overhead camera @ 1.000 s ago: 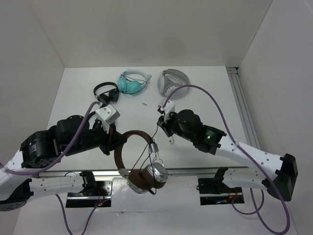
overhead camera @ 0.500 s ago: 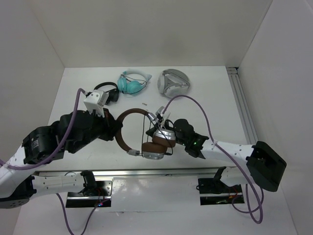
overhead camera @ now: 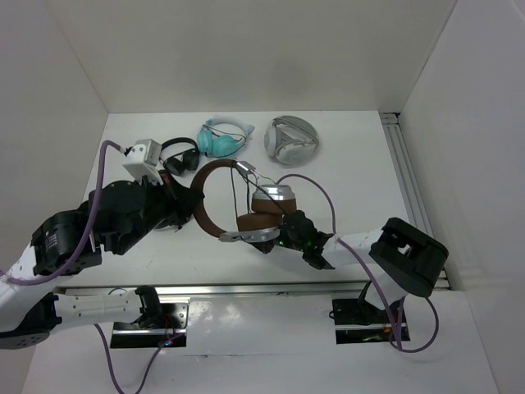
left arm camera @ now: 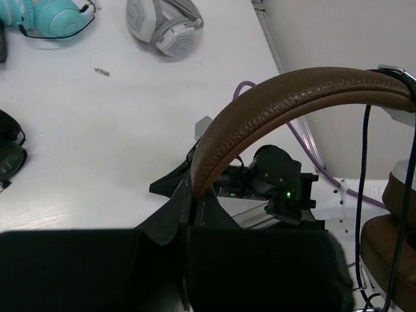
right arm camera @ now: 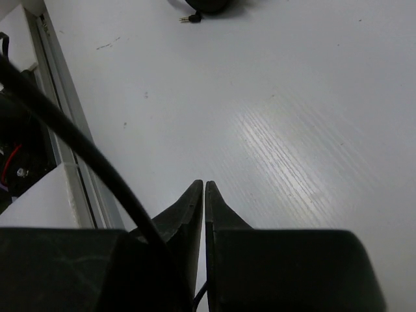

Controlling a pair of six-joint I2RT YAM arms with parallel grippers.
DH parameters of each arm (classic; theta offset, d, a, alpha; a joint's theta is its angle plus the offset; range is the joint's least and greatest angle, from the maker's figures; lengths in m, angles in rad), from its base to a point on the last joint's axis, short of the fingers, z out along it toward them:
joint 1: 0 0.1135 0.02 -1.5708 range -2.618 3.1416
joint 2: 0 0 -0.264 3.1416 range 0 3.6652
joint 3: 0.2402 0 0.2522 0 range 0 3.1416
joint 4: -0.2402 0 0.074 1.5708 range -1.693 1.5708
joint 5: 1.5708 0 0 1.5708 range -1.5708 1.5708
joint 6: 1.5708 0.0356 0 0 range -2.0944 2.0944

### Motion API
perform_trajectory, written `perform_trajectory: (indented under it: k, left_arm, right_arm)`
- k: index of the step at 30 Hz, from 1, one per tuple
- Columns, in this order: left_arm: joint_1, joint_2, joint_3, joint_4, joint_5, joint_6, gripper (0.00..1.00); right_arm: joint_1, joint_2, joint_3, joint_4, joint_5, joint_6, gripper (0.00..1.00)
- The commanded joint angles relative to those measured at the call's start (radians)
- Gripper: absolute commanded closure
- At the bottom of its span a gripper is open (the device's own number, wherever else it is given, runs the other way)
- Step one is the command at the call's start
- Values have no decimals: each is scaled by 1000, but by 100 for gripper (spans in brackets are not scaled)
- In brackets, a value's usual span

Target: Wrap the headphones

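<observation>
Fingers (left arm camera: pixel 166 218) of the left gripper (left arm camera: pixel 190 195) are clamping the headphones (overhead camera: pixel 199 201) by the brown headband (left arm camera: pixel 292 91), over the table's (overhead camera: pixel 361 164) middle. Fingers (right arm camera: pixel 182 211) of the right gripper (right arm camera: pixel 204 185) are pressing together beside the earcups (overhead camera: pixel 264 222); whether anything is pinched cannot be told.

Looked down on a flat matte white surface (overhead camera: pixel 353 189), faintly grained, with a pale sheen (right arm camera: pixel 286 169) of overhead light. Stood boxed in by a plain white back wall (overhead camera: pixel 246 49), a white left wall (overhead camera: pixel 41 107) and a white right wall (overhead camera: pixel 467 123). Carried a silver slotted aluminium rail (overhead camera: pixel 408 176) along the right edge and a bright metal strip (overhead camera: pixel 213 289) along the near edge. Threw only soft shadows.
</observation>
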Motion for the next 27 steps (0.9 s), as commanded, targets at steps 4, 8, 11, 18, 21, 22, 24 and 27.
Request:
perform_trajectory:
  k: [4, 8, 11, 18, 21, 22, 24, 27]
  left_arm:
    - [-3, 3, 90, 1, -140, -126, 100]
    - [-3, 3, 81, -97, -303, -246, 100]
    - [-3, 3, 69, -125, -365, -318, 100]
    - [155, 135, 66, -178, -332, -351, 100]
    - [246, 172, 25, -147, -283, -298, 100]
    - [266, 181, 5, -135, -283, -260, 100]
    - [339, 181, -67, -66, -225, -210, 100]
    - [431, 181, -153, 35, -110, -72, 100]
  right_arm:
    - [16, 5, -45, 130, 69, 22, 100]
    - [132, -50, -97, 74, 312, 37, 100]
    - [257, -99, -109, 8, 470, 46, 100]
    - [557, -211, -31, -245, 732, 62, 100]
    - [701, -251, 42, -394, 879, 61, 100]
    - [767, -271, 62, -473, 918, 61, 100]
    - [830, -284, 133, -556, 1014, 72, 100]
    - [942, -284, 254, -736, 1145, 72, 100]
